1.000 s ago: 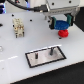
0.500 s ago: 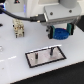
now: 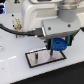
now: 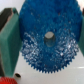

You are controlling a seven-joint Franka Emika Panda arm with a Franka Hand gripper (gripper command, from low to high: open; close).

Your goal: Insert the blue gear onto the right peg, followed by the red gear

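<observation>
My gripper [image 3: 59,45] is shut on the blue gear [image 3: 61,44] and holds it just above the far right end of the white plate with a black border [image 3: 35,61]. A thin dark post, the right peg [image 3: 51,50], rises from the plate right beside the gear. In the wrist view the blue gear [image 4: 40,20] fills the frame, a round hole [image 4: 49,36] at the centre. Teal fingers [image 4: 8,35] press on both of its sides. A bit of the red gear [image 4: 6,80] shows at the picture's corner. In the exterior view the red gear is mostly hidden.
The white arm body [image 3: 40,15] and its black cables [image 3: 20,32] hang over the back of the white table [image 3: 15,70]. The plate's shorter post [image 3: 36,56] stands toward the exterior view's left.
The gripper has come down with the blue gear, from high above the table to just over the plate's right end. The red gear, seen below it a second ago, is now mostly covered.
</observation>
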